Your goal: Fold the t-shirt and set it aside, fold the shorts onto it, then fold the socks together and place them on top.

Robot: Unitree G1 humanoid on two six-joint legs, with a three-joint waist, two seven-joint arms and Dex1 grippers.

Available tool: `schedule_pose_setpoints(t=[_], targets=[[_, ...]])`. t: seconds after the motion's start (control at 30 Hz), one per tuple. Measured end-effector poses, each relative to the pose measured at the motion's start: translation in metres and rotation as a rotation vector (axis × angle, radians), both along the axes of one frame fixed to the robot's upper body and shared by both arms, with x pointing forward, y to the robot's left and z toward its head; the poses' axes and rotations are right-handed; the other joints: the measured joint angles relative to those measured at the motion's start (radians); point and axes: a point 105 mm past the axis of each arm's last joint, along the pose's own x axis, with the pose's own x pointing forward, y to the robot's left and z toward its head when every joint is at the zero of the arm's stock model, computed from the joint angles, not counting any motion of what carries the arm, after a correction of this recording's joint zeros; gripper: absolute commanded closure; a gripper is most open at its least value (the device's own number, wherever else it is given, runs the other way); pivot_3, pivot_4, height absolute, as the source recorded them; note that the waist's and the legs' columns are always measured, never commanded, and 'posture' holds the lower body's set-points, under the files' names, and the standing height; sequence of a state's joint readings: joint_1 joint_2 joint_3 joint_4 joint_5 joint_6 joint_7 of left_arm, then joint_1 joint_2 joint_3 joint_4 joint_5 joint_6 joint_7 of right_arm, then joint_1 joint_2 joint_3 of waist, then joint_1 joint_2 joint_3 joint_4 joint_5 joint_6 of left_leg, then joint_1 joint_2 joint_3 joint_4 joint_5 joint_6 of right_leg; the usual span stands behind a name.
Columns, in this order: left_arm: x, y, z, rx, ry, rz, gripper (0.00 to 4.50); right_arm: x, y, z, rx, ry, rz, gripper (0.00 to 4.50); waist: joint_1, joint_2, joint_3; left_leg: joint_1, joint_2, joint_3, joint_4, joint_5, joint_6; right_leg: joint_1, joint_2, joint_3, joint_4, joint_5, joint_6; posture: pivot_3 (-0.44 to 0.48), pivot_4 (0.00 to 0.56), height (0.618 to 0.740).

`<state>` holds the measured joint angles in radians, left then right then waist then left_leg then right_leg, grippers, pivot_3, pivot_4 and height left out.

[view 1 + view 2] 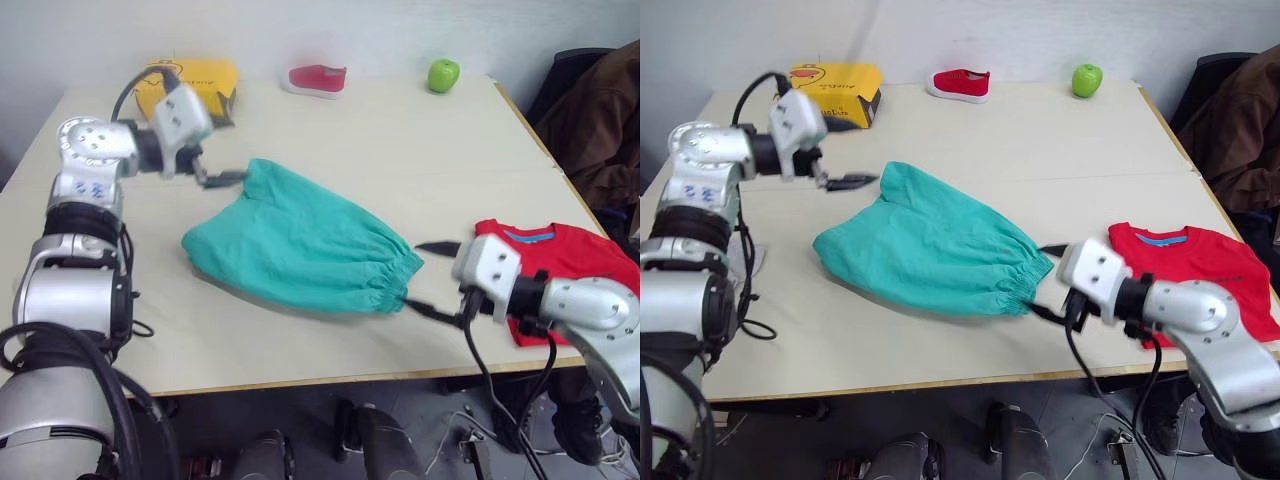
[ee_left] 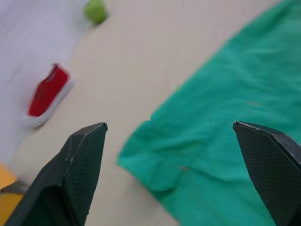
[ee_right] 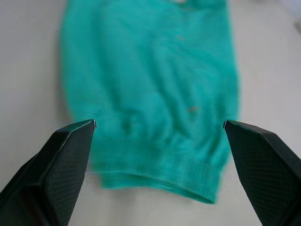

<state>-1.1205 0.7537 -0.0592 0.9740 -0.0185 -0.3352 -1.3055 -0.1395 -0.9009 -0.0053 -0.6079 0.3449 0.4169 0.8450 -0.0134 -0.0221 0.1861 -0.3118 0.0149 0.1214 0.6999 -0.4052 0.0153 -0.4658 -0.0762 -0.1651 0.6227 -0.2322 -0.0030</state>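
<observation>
the teal-green soft cloth shorts (image 1: 300, 240) lay flat mid-table, just beside the folded bright red t-shirt (image 1: 555, 262). both the left gripper (image 1: 222, 180) and right gripper (image 1: 432, 282) were spread wide, empty. best to pinch both hems together, then fold evenly.

Pale beige counter (image 1: 400, 140) with wood-tone front edge, plain white wall (image 1: 400, 30) behind. Dark chair (image 1: 565, 80) draped with brown jacket (image 1: 605, 120) at right. Grey floor (image 1: 300, 420) below.
</observation>
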Motion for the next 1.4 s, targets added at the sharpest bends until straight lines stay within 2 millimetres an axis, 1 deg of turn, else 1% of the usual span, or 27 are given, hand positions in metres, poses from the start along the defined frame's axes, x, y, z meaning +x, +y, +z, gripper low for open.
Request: schedule_pose_setpoints(t=[0.1, 0.17, 0.2, 0.27, 0.37, 0.43, 0.53, 0.6, 0.7, 0.73, 0.77, 0.83, 0.97, 1.07, 1.1, 1.17, 1.23, 1.27, 1.33, 1.37, 1.4], targets=[[-0.034, 0.029, -0.058, 0.110, 0.208, -0.015, 0.02, -0.004, 0.005, -0.014, -0.059, 0.007, 0.017, 0.00, -0.006, 0.000, 0.000, 0.001, 0.001, -0.001, 0.000, 0.000, 0.000, 0.001, 0.000, 0.001, 0.000, -0.001, -0.001, 0.000, 0.150, 0.740], [-0.054, 0.036, -0.080, 0.174, 0.287, -0.047, 0.02, -0.004, 0.009, -0.022, -0.099, -0.015, 0.030, 0.00, -0.004, 0.000, 0.000, 0.001, 0.001, -0.001, 0.000, 0.000, 0.000, 0.001, -0.001, 0.001, 0.000, -0.001, -0.001, 0.000, 0.150, 0.740], [-0.061, 0.035, -0.086, 0.206, 0.300, -0.072, 0.02, -0.003, 0.012, -0.026, -0.116, -0.033, 0.035, 0.00, 0.005, 0.000, 0.000, 0.001, 0.000, -0.002, 0.001, 0.000, 0.000, 0.001, -0.001, 0.001, 0.000, -0.001, -0.001, 0.000, 0.150, 0.740], [-0.066, 0.030, -0.087, 0.241, 0.271, -0.099, 0.02, 0.002, 0.015, -0.032, -0.145, -0.074, 0.037, 0.00, 0.023, 0.000, 0.000, 0.000, 0.000, -0.003, 0.002, 0.000, 0.000, 0.001, -0.002, 0.001, -0.001, 0.000, -0.001, 0.000, 0.150, 0.740], [-0.058, 0.029, -0.082, 0.305, 0.152, -0.072, 0.02, 0.015, 0.019, -0.038, -0.179, -0.154, 0.019, 0.00, 0.037, 0.000, 0.000, -0.001, 0.000, -0.002, 0.003, 0.000, 0.001, 0.002, -0.002, 0.001, -0.001, 0.000, 0.000, 0.000, 0.150, 0.740], [-0.055, 0.028, -0.085, 0.344, 0.112, -0.063, 0.02, 0.024, 0.020, -0.042, -0.194, -0.188, -0.004, 0.00, 0.037, 0.000, 0.000, -0.001, 0.000, -0.002, 0.002, -0.001, 0.001, 0.001, -0.002, 0.001, -0.001, 0.000, 0.000, 0.000, 0.150, 0.740], [-0.042, 0.020, -0.090, 0.356, 0.031, -0.046, 0.02, 0.034, 0.018, -0.053, -0.225, -0.215, -0.036, 0.00, 0.038, 0.000, 0.000, -0.002, 0.000, -0.002, 0.002, -0.001, 0.001, 0.001, -0.002, 0.000, -0.001, 0.000, 0.000, 0.000, 0.150, 0.740], [-0.030, 0.014, -0.086, 0.346, -0.051, -0.019, 0.02, 0.038, 0.018, -0.054, -0.240, -0.246, -0.037, 0.00, 0.038, 0.000, 0.000, -0.001, 0.000, -0.002, 0.002, 0.000, 0.002, 0.002, -0.002, 0.000, -0.001, 0.000, 0.001, 0.000, 0.150, 0.740], [-0.015, 0.002, -0.085, 0.301, -0.141, 0.013, 0.00, 0.040, 0.021, -0.056, -0.254, -0.289, -0.020, 0.63, 0.036, -0.001, 0.000, 0.000, 0.000, -0.002, 0.002, 0.000, 0.002, 0.002, -0.002, 0.000, -0.001, 0.000, 0.001, 0.000, 0.150, 0.740], [-0.012, 0.000, -0.085, 0.291, -0.158, 0.018, 0.00, 0.040, 0.022, -0.057, -0.254, -0.294, -0.019, 1.02, 0.035, -0.001, 0.000, 0.000, 0.000, -0.002, 0.001, 0.000, 0.002, 0.002, -0.002, 0.000, -0.001, 0.000, 0.001, 0.000, 0.150, 0.740], [-0.010, -0.001, -0.084, 0.294, -0.173, 0.019, 0.19, 0.041, 0.022, -0.058, -0.252, -0.294, -0.021, 1.30, 0.034, -0.001, 0.000, 0.000, 0.000, -0.001, 0.001, 0.000, 0.002, 0.002, -0.002, 0.000, -0.001, 0.000, 0.001, 0.000, 0.150, 0.740], [-0.005, -0.003, -0.087, 0.287, -0.184, 0.026, 0.61, 0.043, 0.020, -0.062, -0.250, -0.282, -0.031, 2.00, 0.034, -0.001, 0.000, 0.002, 0.000, -0.001, 0.001, 0.000, 0.002, 0.003, -0.002, 0.000, 0.000, 0.000, 0.001, 0.000, 0.150, 0.740], [-0.004, -0.007, -0.094, 0.270, -0.171, 0.018, 1.91, 0.044, 0.017, -0.063, -0.252, -0.274, -0.040, 3.45, 0.036, -0.001, 0.000, 0.003, 0.000, -0.001, 0.001, 0.000, 0.002, 0.004, -0.002, 0.000, 0.000, 0.000, 0.001, 0.000, 0.150, 0.740], [-0.007, -0.007, -0.099, 0.261, -0.123, 0.000, 2.86, 0.043, 0.015, -0.058, -0.242, -0.276, -0.016, 4.40, 0.036, -0.001, 0.000, 0.003, 0.000, -0.001, 0.001, 0.000, 0.002, 0.004, -0.003, 0.000, 0.000, 0.000, 0.001, 0.000, 0.150, 0.740], [-0.011, -0.007, -0.101, 0.247, -0.091, -0.010, 3.17, 0.041, 0.014, -0.057, -0.249, -0.275, 0.010, 4.48, 0.034, -0.001, 0.000, 0.003, 0.000, -0.001, 0.001, 0.000, 0.002, 0.004, -0.002, 0.000, 0.000, 0.000, 0.001, 0.000, 0.150, 0.740], [-0.023, -0.007, -0.106, 0.218, -0.015, -0.045, 3.81, 0.037, 0.011, -0.057, -0.260, -0.265, 0.060, 4.48, 0.033, -0.001, 0.000, 0.003, 0.000, -0.001, 0.000, 0.000, 0.002, 0.003, -0.002, 0.000, -0.001, 0.000, 0.000, 0.000, 0.150, 0.740], [-0.043, -0.004, -0.111, 0.222, 0.065, -0.095, 4.41, 0.034, 0.008, -0.056, -0.265, -0.261, 0.108, 4.48, 0.022, 0.000, 0.000, 0.003, 0.000, -0.001, -0.001, 0.000, 0.002, 0.003, -0.002, 0.000, -0.001, 0.000, 0.000, 0.000, 0.150, 0.740], [-0.057, -0.001, -0.113, 0.228, 0.120, -0.121, 4.50, 0.032, 0.006, -0.055, -0.268, -0.265, 0.136, 4.48, 0.012, 0.000, 0.000, 0.003, 0.001, 0.000, -0.001, 0.000, 0.002, 0.003, -0.002, 0.000, -0.001, 0.000, 0.000, 0.000, 0.150, 0.740], [-0.082, 0.001, -0.117, 0.246, 0.213, -0.173, 4.50, 0.033, -0.004, -0.052, -0.293, -0.270, 0.175, 4.48, 0.007, 0.001, 0.001, 0.005, 0.001, 0.000, -0.002, 0.000, 0.002, 0.004, -0.001, 0.000, -0.001, -0.001, -0.001, 0.000, 0.150, 0.740], [-0.092, 0.001, -0.119, 0.247, 0.249, -0.182, 4.50, 0.032, -0.005, -0.051, -0.295, -0.278, 0.202, 4.48, 0.007, 0.001, 0.001, 0.005, 0.001, 0.000, -0.001, -0.001, 0.001, 0.004, -0.001, 0.000, -0.001, -0.001, -0.001, 0.000, 0.150, 0.740], [-0.108, 0.000, -0.121, 0.241, 0.305, -0.199, 4.50, 0.031, -0.006, -0.049, -0.299, -0.291, 0.247, 4.48, 0.003, 0.002, 0.001, 0.005, 0.002, 0.000, -0.002, -0.001, 0.001, 0.004, -0.001, 0.001, -0.001, -0.001, -0.002, 0.000, 0.150, 0.740]])
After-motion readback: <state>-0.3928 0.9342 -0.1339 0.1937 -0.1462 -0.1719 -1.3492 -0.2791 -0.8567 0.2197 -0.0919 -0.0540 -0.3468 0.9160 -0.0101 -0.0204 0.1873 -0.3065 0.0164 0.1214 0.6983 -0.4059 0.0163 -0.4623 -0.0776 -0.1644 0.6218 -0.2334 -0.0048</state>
